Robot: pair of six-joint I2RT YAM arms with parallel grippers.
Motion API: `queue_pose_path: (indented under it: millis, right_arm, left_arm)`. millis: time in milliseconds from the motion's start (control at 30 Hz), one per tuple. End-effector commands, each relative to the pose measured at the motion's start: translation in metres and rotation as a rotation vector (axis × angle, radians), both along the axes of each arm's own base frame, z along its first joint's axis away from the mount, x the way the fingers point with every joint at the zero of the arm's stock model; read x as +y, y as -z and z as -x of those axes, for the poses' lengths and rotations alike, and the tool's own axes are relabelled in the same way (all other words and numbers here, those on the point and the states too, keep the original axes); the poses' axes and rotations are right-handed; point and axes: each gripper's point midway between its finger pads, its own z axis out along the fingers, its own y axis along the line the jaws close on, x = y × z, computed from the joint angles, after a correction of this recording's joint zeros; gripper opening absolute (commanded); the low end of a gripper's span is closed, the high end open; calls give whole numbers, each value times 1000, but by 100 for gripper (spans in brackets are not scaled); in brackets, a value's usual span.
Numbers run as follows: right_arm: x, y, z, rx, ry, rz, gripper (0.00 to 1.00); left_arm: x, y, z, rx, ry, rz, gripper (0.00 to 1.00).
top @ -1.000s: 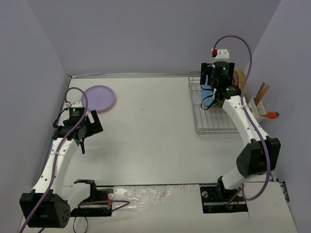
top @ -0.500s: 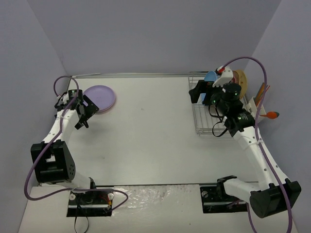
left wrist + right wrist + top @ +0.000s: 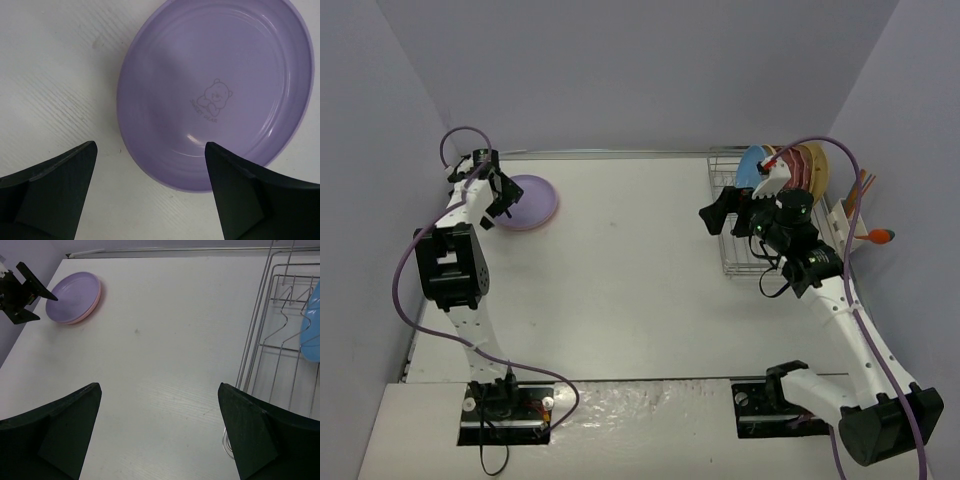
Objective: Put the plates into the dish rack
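A white table (image 3: pixel 620 290) stands between pale lilac walls. At its far left a lilac plate (image 3: pixel 215 90) lies flat, stacked on a pink plate (image 3: pixel 99 296). The left gripper (image 3: pixel 150 147) hovers over the lilac plate's rim, jaws wide and empty. At far right the dish rack (image 3: pixel 748 262) holds a blue plate (image 3: pixel 752 166) upright. The right gripper (image 3: pixel 159 390) hangs beside the rack, spread wide and holding nothing.

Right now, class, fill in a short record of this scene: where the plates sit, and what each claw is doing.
Loose plates: lilac plate flat at the table's far left, pink plate under it
Dish rack: far right, blue plate and other plates standing inside
Left claw: open, over the lilac plate's edge
Right claw: open, empty, beside the rack
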Motion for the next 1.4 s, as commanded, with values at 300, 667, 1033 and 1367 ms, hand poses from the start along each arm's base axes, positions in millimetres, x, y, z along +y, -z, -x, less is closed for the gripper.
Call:
queue_pose_path:
  millis: [300,667,1033,1367]
  right_arm:
    - [4,-13,-3,-63,-14,-24,100]
    - [4,-8,-3,-54,-15,-18,100]
    - [5,-12,-1,-54,-15,-39,100]
    - [17,-2,2,0,-58,-80,100]
  left_arm:
    - [18,-5,-8,33,-46,-25,61]
    - [14,9,-1,78,-14,-7,21]
    - [-19,6,24,103,110,35,0]
    - [-118,-12,75,91,351,73,0]
